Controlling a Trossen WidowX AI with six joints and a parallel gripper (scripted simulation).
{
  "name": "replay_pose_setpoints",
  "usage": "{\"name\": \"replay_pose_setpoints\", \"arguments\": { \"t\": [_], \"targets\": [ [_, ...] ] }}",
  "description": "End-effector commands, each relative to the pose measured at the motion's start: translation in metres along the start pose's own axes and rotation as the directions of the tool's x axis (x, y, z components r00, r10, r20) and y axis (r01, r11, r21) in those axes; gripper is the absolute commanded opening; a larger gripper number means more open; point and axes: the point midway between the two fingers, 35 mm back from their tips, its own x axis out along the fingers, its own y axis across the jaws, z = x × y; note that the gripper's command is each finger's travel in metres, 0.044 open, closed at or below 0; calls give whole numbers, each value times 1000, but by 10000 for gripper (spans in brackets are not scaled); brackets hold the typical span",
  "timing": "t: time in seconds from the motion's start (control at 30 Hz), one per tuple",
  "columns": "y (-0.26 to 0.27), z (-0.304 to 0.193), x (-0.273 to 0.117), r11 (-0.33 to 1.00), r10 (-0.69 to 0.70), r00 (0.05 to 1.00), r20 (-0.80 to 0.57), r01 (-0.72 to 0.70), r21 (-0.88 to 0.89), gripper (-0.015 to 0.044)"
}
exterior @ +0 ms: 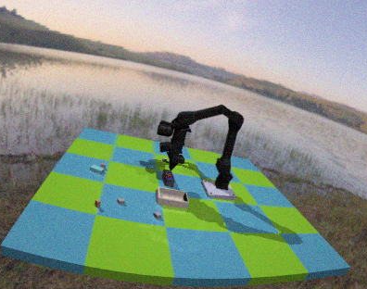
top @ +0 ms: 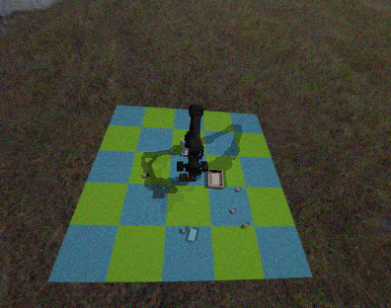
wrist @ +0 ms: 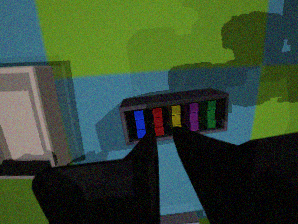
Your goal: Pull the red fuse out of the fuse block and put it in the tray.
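The fuse block (wrist: 175, 98) (exterior: 169, 182) is a dark, narrow box. In the wrist view it holds, left to right, blue, red, yellow, purple and green fuses. The red fuse (wrist: 158, 121) is seated in its slot, second from the left. My gripper (wrist: 163, 133) (exterior: 171, 169) points down above the block, its fingers slightly apart with nothing between them. In the wrist view the fingertips show below the red and yellow fuses, overlapping the block's near edge. The beige tray (top: 215, 188) (exterior: 172, 202) (wrist: 51, 115) stands beside the block, left of it in the wrist view.
A light cyan box (top: 193, 234) (exterior: 96, 169) lies on the checkered mat with a small block (top: 183, 230) beside it. Small blocks (top: 238, 190) (top: 232, 210) and an orange one (top: 245, 225) lie beyond the tray. Another small piece (top: 145, 176) lies on the block's other side.
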Motion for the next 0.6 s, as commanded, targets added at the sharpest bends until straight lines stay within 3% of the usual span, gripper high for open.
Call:
{"name": "replay_pose_setpoints", "arguments": {
  "t": [0.0, 0.57],
  "targets": [
    [0, -4, 2, 1000, -4, 1000, -10, 4, -8, 68],
    [0, -4, 19, 1000, -4, 1000, -10, 4, -8, 68]
  ]
}}
